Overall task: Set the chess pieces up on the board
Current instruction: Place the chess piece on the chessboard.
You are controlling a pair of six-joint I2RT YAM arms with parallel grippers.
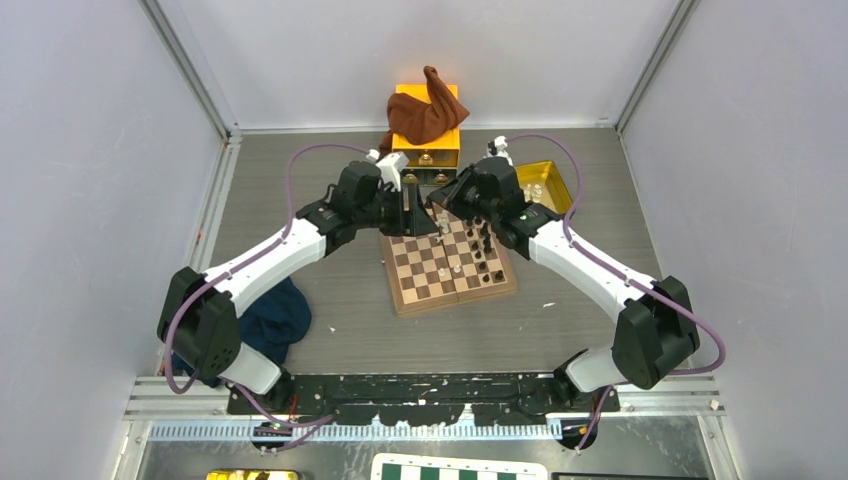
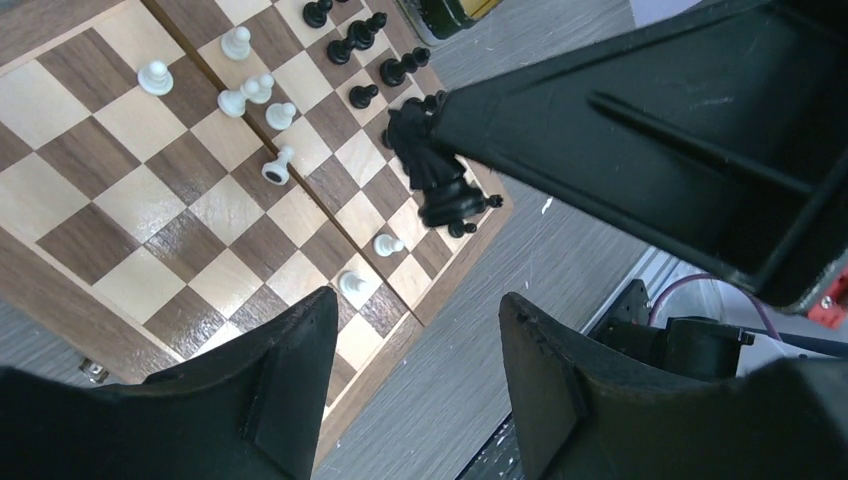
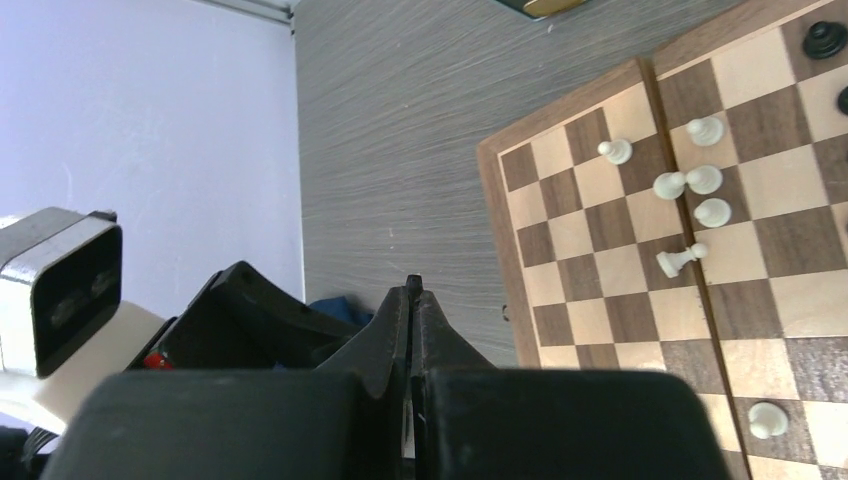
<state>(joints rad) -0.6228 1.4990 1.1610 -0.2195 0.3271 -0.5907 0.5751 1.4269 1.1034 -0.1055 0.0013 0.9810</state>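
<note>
Left end effector [image 2: 415, 345] hangs released and empty over the board [image 2: 90, 235], a cream pawn [image 2: 352, 285] just above its gap. Right end effector [image 3: 412, 292] is clenched on nothing. Sorting looks half-done; next, I'd say, a centred pinch on that pawn.

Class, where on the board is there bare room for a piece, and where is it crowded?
Free: near-left squares of the board, between its left border and white pieces. Crowded: mid-board among those, and the right edge, with dark pieces.
</note>
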